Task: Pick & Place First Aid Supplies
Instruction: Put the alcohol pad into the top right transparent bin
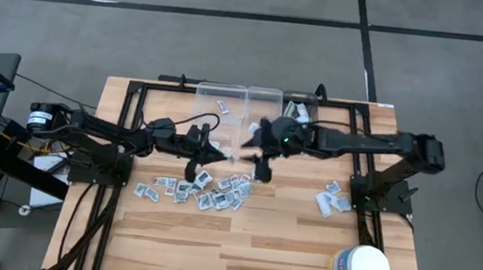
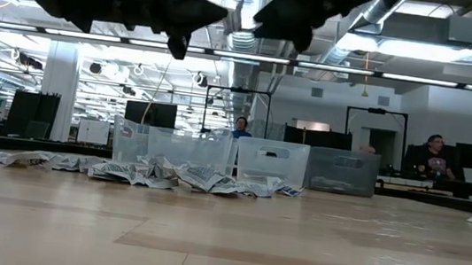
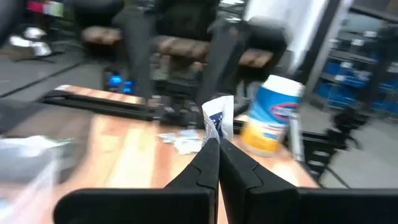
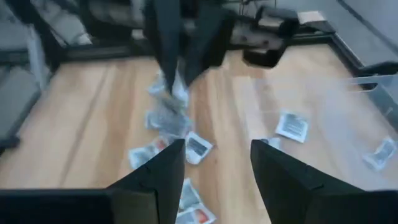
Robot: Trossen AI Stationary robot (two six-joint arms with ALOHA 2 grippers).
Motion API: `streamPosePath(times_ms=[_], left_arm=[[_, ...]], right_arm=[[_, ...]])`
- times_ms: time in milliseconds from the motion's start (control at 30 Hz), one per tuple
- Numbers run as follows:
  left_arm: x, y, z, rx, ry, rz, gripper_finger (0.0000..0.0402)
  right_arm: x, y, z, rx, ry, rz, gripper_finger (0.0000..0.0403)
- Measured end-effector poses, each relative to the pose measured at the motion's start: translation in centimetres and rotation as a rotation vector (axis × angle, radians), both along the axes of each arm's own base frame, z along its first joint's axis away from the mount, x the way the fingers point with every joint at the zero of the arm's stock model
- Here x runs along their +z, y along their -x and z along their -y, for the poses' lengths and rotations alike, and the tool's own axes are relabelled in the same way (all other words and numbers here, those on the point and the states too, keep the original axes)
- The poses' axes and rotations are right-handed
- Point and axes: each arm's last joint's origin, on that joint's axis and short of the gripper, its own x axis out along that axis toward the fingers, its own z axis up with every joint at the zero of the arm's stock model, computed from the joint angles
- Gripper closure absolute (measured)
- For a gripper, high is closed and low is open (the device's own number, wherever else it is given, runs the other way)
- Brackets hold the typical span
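**Sorting barely begun: most packets still on the table**

Dark fingers of the left gripper [image 3: 217, 152] fill the bottom of the left wrist view, pressed together on 1 small white packet with a blue print [image 3: 219, 118] that stands up from their tips. In the high view this gripper [image 1: 217, 154] sits just left of the frame's centre, above the light wooden slatted table [image 1: 284, 247] and close to the clear plastic bins [image 1: 237, 108] at the upper middle.

Opposite it, the right gripper [image 1: 261, 166] hangs at the frame's centre with its jaws partly open and nothing between them; the right wrist view shows its 2 fingers [image 4: 158, 174] apart over scattered packets.

Done so far, as far as can be seen: only a few items lie in the bins, among them 1 white packet [image 1: 223, 107] in the left bin and some pale wrappers [image 1: 296, 110] in the bin at the upper right of the row.

Left to do: the main heap of small flat white-grey square packets [image 1: 204, 191] is spread across the table just below centre, and a smaller cluster of packets [image 1: 332, 198] lies at right of centre, well apart from it. I judge the task to be at an early stage, with dozens of pieces not yet binned.

A big white round tub with a blue-yellow label [image 1: 361, 266] stands at the lower right, away from both piles.
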Motion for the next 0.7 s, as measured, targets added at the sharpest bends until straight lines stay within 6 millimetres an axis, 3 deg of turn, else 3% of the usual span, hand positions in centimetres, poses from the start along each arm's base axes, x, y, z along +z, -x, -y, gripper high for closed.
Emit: streamPosePath(times_ms=[133, 333, 500, 700], left_arm=[[0.0, 0.0, -0.2, 0.02, 0.003, 0.0, 0.0397], [0.8, 0.2, -0.3, 0.057, 0.003, 0.093, 0.0398], [1.8, 0.6, -0.6, 0.164, 0.026, 0.202, 0.0398], [1.9, 0.6, -0.8, 0.224, 0.046, 0.214, 0.0398]], right_arm=[[2.1, 1.8, -0.1, -0.002, -0.035, 0.023, 0.0231], [2.4, 2.1, 0.0, -0.092, -0.008, 0.028, 0.0236], [0.2, 0.5, 0.5, -0.18, 0.006, -0.022, 0.0232], [-1.1, -2.1, 0.4, -0.215, 0.025, 0.076, 0.0231]])
